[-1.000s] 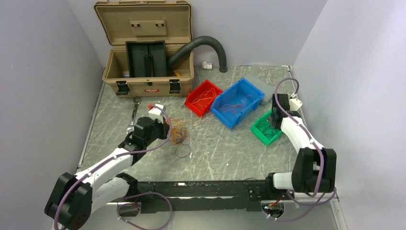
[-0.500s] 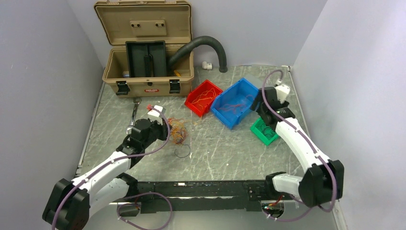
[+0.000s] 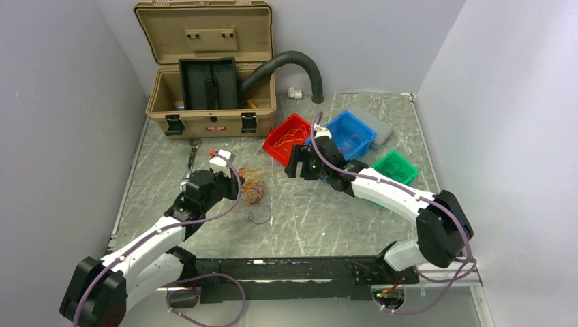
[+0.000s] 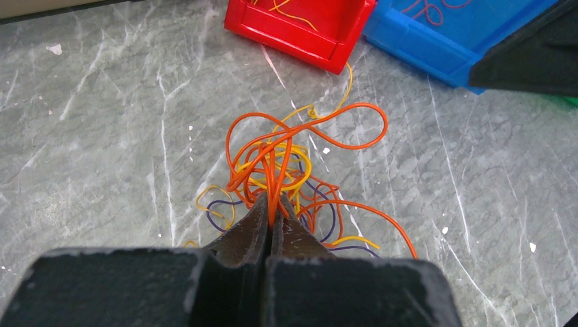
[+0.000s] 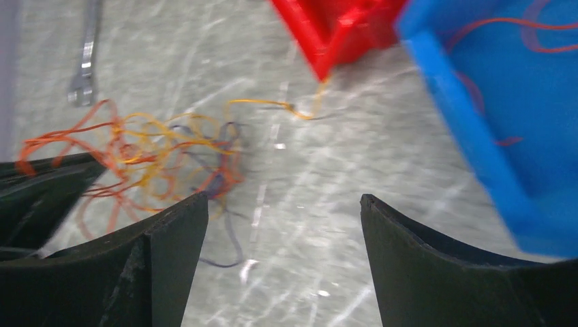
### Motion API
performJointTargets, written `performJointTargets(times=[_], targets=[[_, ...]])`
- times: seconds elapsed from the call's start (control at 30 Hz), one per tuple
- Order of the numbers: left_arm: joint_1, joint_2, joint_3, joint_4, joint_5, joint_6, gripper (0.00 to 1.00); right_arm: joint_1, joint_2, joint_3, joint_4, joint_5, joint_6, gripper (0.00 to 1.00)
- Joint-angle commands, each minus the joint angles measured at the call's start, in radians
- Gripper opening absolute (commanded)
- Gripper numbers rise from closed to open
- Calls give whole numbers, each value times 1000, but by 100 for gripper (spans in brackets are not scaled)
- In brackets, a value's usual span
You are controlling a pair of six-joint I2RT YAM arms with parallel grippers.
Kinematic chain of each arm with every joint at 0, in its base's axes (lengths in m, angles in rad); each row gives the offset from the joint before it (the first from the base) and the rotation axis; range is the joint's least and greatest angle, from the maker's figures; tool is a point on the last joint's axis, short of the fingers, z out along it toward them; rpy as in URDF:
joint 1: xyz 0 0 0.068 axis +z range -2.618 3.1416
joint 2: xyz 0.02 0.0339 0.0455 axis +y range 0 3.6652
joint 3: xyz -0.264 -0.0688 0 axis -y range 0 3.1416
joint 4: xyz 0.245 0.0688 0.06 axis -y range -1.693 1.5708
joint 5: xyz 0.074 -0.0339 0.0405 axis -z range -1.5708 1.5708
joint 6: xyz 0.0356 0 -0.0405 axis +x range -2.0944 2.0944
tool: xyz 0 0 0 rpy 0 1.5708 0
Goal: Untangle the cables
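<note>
Red bin (image 4: 286, 37) and blue bin (image 4: 416, 44) sit just beyond the tangled cables (image 4: 272, 163).

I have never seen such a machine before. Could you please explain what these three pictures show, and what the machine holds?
The machine is two robot arms, the left arm and the right arm, bolted to a table. Each ends in a two-finger gripper. The wide picture comes from a fixed camera above and behind the arms. The other two come from a camera on each wrist, which sees its own gripper at the bottom of its picture. The left gripper is shut on strands of the cables, a loose tangle of thin orange, yellow and dark wires. The right gripper is open and holds nothing. Further back are a red bin, a blue bin, a green bin and an open tan toolbox.
</note>
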Motion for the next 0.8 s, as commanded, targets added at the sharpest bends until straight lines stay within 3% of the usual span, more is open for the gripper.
performJointTargets(times=[0.0,0.17,0.3,0.47,0.77], targets=[[-1,-26,-8,50,9,10,0,28,46,-37,357,-221,96,81],[-1,-21,-8,64,33,3,0,37,160,-53,472,-317,-16,62],[-1,-20,-10,74,57,0,0,41,234,-92,593,-366,-119,54],[-1,-35,-21,85,70,1,0,62,310,-116,738,-401,-237,53],[-1,-35,-33,122,126,6,0,90,395,-131,954,-461,-292,57]])
